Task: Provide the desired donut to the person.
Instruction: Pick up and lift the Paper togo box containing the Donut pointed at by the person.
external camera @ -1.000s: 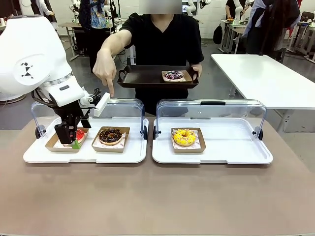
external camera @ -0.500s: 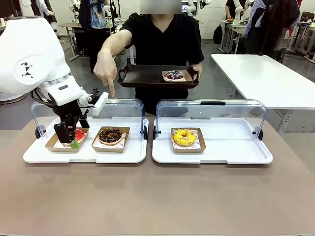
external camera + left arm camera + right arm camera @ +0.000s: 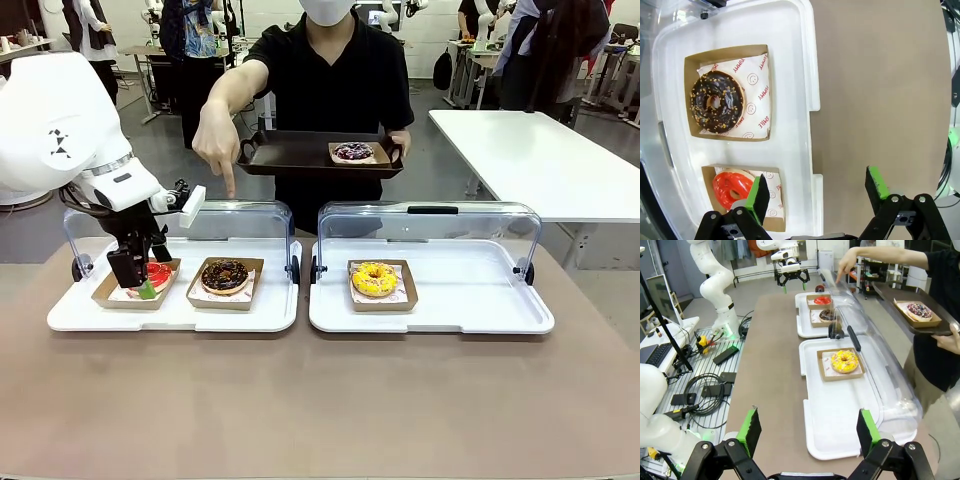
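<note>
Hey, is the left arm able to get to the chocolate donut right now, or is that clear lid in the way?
Probably yes. The clear lid is swung back behind the white tray, leaving the chocolate donut uncovered. The left pincer hangs open by the neighbouring red donut, with nothing between them.

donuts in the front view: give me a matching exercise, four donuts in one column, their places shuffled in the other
1. red-glazed ring donut
2. chocolate donut with nut crumbs
3. yellow-iced sprinkled donut
4. purple-glazed donut

A. black plastic tray held by the person
B. left white tray, outer end
C. right white tray, alone
D. left white tray, inner end

Pairs: 1-B, 2-D, 3-C, 4-A
</note>
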Controlling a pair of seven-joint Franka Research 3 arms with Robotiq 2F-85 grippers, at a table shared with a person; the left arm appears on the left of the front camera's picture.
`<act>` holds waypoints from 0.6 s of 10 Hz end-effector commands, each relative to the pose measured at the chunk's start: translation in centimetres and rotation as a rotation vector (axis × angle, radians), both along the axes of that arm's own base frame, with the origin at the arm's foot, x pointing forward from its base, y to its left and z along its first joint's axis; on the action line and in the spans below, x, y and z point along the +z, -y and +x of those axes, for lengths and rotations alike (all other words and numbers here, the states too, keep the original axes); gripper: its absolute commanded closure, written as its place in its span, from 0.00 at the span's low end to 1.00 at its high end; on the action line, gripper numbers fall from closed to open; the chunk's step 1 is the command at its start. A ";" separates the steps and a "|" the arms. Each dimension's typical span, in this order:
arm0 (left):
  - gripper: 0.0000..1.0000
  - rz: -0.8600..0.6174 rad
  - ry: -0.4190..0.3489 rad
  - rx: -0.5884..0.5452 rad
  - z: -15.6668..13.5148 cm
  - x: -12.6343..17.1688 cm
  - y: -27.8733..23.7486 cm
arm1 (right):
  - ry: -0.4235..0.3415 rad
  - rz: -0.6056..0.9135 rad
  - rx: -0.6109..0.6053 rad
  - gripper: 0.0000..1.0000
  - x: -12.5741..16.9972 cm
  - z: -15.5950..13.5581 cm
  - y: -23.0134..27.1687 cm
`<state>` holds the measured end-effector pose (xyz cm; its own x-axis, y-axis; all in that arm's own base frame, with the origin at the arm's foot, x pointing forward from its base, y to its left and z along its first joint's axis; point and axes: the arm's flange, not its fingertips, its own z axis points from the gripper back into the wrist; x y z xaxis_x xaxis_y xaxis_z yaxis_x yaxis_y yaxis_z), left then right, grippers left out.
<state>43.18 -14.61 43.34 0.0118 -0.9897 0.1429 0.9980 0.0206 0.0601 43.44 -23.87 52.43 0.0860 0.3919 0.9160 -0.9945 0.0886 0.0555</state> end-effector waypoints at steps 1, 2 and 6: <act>0.00 -0.020 0.020 -0.001 0.4 0.0 -0.1 | 0.000 0.001 0.001 0.00 0.0 0.0 -0.1; 0.00 0.000 0.000 0.000 0.0 0.0 0.0 | 0.000 0.001 0.001 0.00 0.0 0.0 -0.1; 0.00 0.000 0.000 0.000 0.0 0.0 0.0 | 0.000 0.001 0.001 0.00 0.0 0.0 -0.1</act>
